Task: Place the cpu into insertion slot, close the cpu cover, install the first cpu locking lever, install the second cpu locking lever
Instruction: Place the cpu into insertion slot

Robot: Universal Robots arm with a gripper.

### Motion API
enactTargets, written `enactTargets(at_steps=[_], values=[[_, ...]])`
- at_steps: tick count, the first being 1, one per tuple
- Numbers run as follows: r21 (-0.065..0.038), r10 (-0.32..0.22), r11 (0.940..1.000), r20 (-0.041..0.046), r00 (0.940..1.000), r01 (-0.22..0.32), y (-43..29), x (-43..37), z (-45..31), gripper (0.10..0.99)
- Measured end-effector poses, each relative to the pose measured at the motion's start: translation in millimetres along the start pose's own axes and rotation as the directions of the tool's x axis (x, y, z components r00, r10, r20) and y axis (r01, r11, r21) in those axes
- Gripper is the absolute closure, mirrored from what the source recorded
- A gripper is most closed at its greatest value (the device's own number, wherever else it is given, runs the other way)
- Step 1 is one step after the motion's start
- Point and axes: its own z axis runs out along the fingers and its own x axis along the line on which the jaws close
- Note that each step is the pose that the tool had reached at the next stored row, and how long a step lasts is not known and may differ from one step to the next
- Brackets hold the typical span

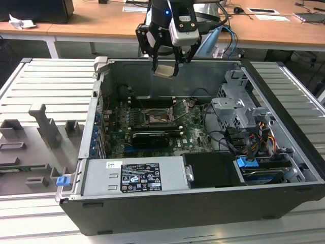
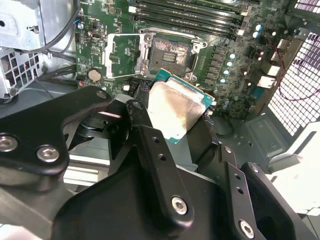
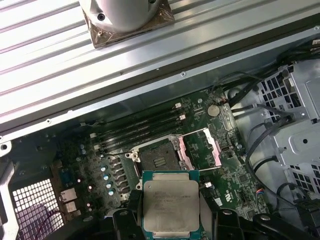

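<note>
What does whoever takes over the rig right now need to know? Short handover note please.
State now: the gripper is shut on the cpu, holding it in the air above the open case.
The insertion slot is empty and uncovered.
The cpu cover is swung open beside the slot.
Done: cpu is in the grasp.
Left: all four steps; cpu not seated, cover not closed, nothing locked.
</note>
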Motion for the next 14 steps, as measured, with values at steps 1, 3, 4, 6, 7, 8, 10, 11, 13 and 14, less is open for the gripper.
enactTargets(at_steps=[1,3,4,6,7,8,10,11,13,14], values=[[0.0,0.001,1.0,0.0001,1.0,-0.001,-0.1,0.0,0.6,0.541],[0.0,0.002,1.0,0.0001,1.0,-0.002,-0.1,0.0,1.3,0.541],[0.0,0.002,1.0,0.0001,1.0,-0.002,-0.2,0.0,1.6,0.541],[0.0,0.002,1.0,0.0002,1.0,-0.002,-0.2,0.0,2.0,0.541],[0.0,0.002,1.0,0.0002,1.0,-0.002,-0.2,0.0,2.2,0.541],[0.0,0.003,1.0,0.0003,1.0,-0.003,-0.2,0.0,2.6,0.541],[0.0,0.004,1.0,-0.0002,1.0,-0.004,-0.3,0.0,3.4,0.541],[0.0,0.004,1.0,-0.0004,1.0,-0.004,-0.4,0.0,3.7,0.541],[0.001,0.004,1.0,-0.0006,1.0,-0.004,-0.4,0.0,4.0,0.541],[0.001,0.005,1.0,-0.0008,1.0,-0.005,-0.4,-0.1,4.2,0.541]])
